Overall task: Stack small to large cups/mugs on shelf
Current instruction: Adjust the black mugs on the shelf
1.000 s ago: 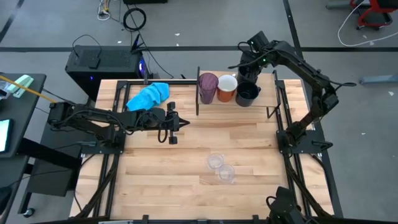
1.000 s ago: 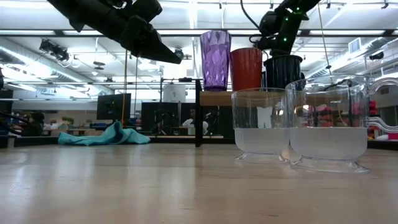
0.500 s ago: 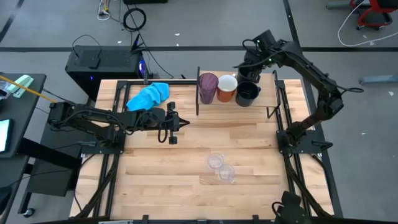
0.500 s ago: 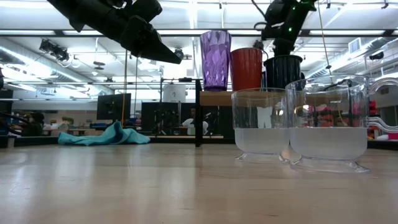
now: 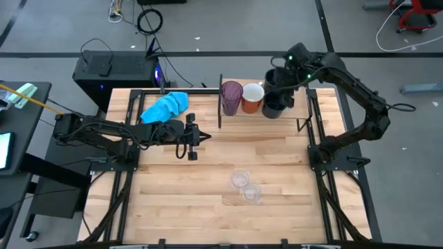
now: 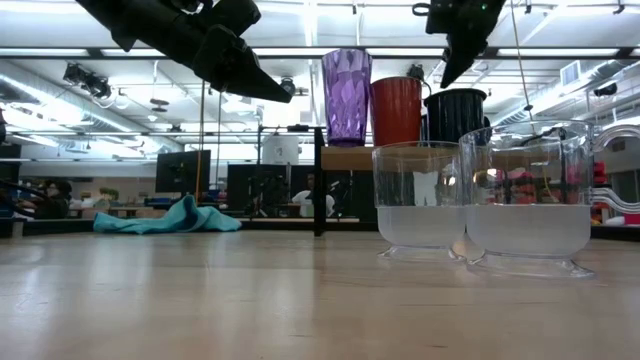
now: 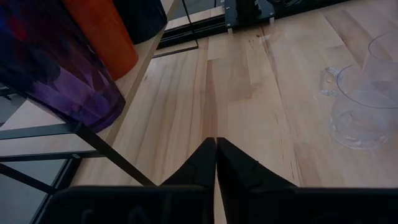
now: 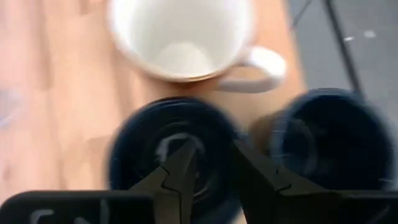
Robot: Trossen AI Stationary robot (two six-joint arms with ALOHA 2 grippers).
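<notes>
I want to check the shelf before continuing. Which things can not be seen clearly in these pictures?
- Second black mug: high view, hidden under the right gripper; right wrist view, blurred.
- Shelf: low view, covered by the two clear cups.
- Right gripper: high view, unclear whether it holds anything; right wrist view shows it empty.
- Blue cloth: high view, partly under the left arm; left gripper is shut.

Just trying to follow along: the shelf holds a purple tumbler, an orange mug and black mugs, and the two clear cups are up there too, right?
Not quite. The shelf does hold the purple tumbler, orange mug and black mugs, but the two clear cups are not up there. The high view shows them on the table, well in front of the shelf.
</notes>
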